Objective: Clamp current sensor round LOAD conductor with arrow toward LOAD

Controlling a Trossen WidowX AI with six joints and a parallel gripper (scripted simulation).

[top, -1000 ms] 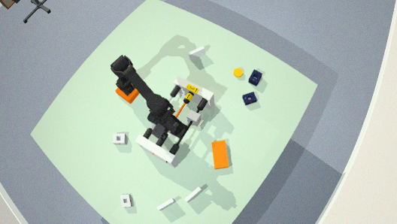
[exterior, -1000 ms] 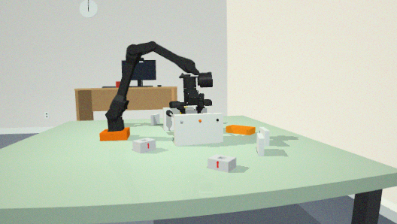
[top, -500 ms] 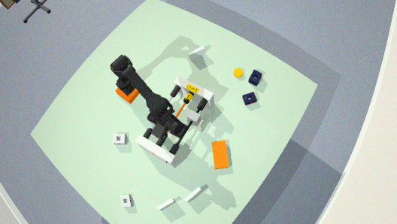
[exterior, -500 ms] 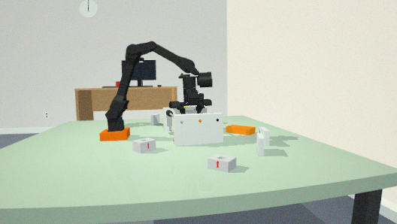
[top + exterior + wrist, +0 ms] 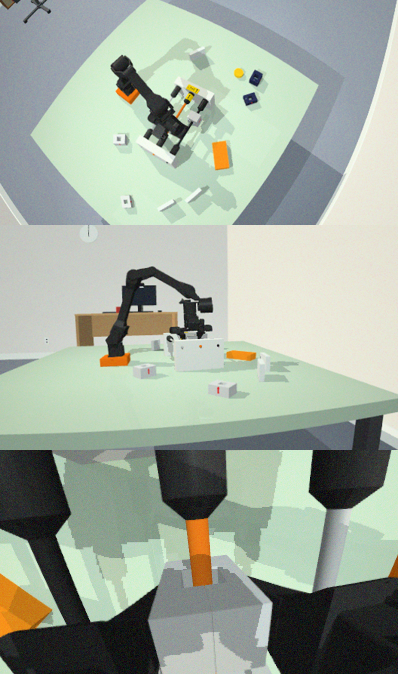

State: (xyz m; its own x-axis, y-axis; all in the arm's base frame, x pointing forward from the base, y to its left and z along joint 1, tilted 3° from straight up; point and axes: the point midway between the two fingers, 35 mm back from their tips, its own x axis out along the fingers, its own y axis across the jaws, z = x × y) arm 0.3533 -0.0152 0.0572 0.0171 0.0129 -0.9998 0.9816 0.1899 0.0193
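The grey sensor (image 5: pixel 201 602) surrounds the orange conductor (image 5: pixel 199 542) (image 5: pixel 182 109) in the wrist view. Its halves meet at a thin seam and it looks shut; the latch and arrow are not visible. The orange conductor runs toward the yellow LOAD marker (image 5: pixel 193 88) on the white end plate (image 5: pixel 205 95). My gripper (image 5: pixel 169 130) (image 5: pixel 191 331) (image 5: pixel 200 583) points down over the conductors. Its black fingers stand one on each side of the sensor, open, with a thin gap showing low on the right. The arm hides this sensor in the top view.
A grey box (image 5: pixel 194 117) with a red mark is at the black conductor. A silver conductor (image 5: pixel 332 550) runs on the other side. The near white plate (image 5: pixel 156 151) (image 5: pixel 199 357) supports the ends. White sensors (image 5: pixel 120 139) (image 5: pixel 222 389), dark blue sensors (image 5: pixel 255 78) and an orange block (image 5: pixel 221 155) stand around.
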